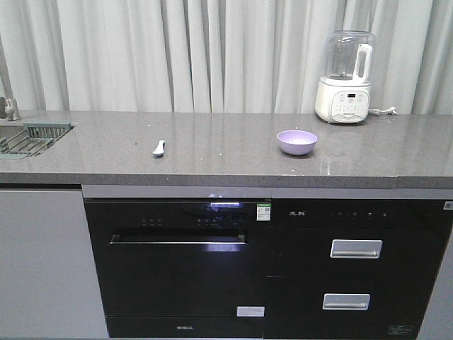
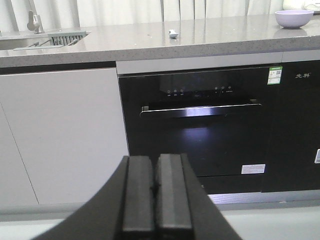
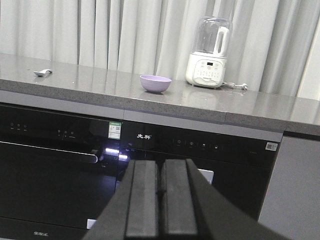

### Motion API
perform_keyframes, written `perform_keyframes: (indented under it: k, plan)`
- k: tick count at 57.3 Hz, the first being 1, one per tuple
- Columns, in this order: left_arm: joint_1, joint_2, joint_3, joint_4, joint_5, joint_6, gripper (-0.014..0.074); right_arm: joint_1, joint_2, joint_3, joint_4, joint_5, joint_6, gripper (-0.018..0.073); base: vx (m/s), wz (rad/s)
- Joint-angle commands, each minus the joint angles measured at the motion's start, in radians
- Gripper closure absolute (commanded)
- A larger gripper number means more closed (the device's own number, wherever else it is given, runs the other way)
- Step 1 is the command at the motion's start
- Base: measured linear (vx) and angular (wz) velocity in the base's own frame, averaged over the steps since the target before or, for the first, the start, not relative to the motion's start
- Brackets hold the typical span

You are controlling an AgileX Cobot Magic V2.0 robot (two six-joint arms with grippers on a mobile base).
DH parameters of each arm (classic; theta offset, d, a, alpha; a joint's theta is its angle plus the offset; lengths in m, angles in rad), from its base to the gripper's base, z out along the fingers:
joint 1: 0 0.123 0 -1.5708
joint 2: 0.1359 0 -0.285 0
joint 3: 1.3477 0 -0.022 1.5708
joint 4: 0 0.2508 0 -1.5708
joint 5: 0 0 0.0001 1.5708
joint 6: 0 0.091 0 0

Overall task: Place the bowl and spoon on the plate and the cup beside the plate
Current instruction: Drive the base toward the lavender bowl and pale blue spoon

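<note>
The lavender bowl (image 1: pixel 297 142) sits upright on the grey counter, right of centre; it also shows as the bowl (image 2: pixel 294 18) and the bowl (image 3: pixel 155 83). The pale spoon (image 1: pixel 159 147) lies on the counter left of centre, seen too as the spoon (image 2: pixel 173 33) and the spoon (image 3: pixel 43 72). The plate and the cup are out of view. My left gripper (image 2: pixel 155 187) is shut and empty, out in front of the black appliance, above the counter's height. My right gripper (image 3: pixel 161 192) is likewise shut and empty, above counter height.
A white blender (image 1: pixel 345 67) stands at the counter's back right. A sink (image 1: pixel 18 138) with a rack is at the far left. Below the counter are a black dishwasher (image 1: pixel 177 262) and drawer unit (image 1: pixel 357 269). Curtains hang behind.
</note>
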Motion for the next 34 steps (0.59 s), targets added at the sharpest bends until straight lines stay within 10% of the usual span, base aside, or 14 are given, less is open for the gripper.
perform_keyframes:
  k: [1,34]
  plan:
    - [-0.004,-0.015,0.027,-0.012,-0.080,0.000,0.0602,-0.006,-0.020,0.017,-0.002,-0.089,-0.003,0.0568,0.00,0.00]
    - [-0.004,-0.014,0.027,-0.012,-0.080,0.000,0.0602,-0.006,-0.020,0.017,-0.002,-0.089,-0.003,0.0568,0.00,0.00]
